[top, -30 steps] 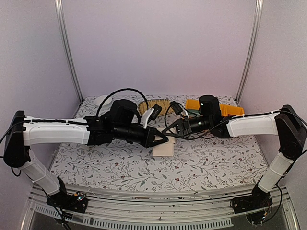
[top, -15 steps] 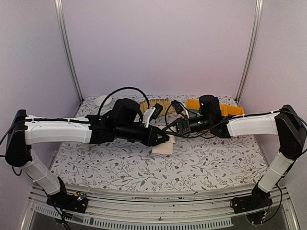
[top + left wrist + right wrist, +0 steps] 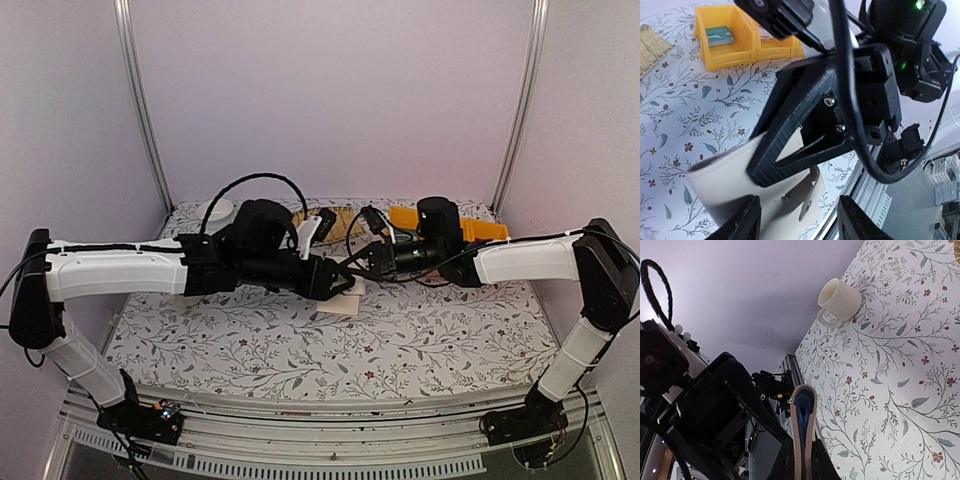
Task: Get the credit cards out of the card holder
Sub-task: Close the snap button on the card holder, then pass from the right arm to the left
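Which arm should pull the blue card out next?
Left, probably. The blue card's edge shows directly between the right gripper's fingers in its wrist view. The left gripper's fingers stand wide apart, straddling the card holder's beige body, so that arm looks better suited to pulling the card.

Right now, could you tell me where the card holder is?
Mid-table in the top view, the card holder is where the left gripper and right gripper meet.

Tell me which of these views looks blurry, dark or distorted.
Top external: soft, even light, no glare; the near rail bows. Left wrist: left end effector blurred up close, yellow bins sharp. Right wrist: card holder edge soft, mug crisp.
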Action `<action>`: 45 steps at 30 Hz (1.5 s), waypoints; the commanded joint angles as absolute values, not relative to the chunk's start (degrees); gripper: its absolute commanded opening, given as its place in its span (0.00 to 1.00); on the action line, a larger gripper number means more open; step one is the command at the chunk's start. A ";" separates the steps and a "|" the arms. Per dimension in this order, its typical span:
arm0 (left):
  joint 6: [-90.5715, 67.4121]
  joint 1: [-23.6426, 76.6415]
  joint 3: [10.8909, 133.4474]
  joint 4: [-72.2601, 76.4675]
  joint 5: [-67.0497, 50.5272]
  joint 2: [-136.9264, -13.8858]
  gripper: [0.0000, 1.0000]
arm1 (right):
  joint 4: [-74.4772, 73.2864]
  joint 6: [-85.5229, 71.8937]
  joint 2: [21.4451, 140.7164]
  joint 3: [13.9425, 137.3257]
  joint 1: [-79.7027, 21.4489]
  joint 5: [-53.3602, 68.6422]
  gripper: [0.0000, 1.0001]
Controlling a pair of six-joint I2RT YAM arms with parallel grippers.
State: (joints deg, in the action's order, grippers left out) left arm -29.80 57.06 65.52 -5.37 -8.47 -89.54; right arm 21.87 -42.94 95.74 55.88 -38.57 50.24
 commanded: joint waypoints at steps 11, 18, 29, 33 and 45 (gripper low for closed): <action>-34.11 46.22 44.10 17.29 -22.70 -74.95 0.91 | 24.94 -44.97 95.33 57.96 -38.54 60.18 0.01; -42.65 47.02 38.92 32.61 -30.03 -79.52 0.91 | 28.23 -49.35 96.52 59.09 -38.44 62.64 0.01; -51.02 48.36 35.95 48.72 -29.82 -85.52 0.54 | 30.66 -60.69 102.43 62.41 -37.71 65.75 0.01; -53.07 48.49 35.42 51.42 -31.70 -86.94 0.32 | 30.29 -61.30 102.80 62.54 -37.24 64.47 0.01; -57.49 49.16 35.64 57.96 -33.71 -92.09 0.28 | 30.44 -62.42 103.99 63.20 -37.18 62.80 0.01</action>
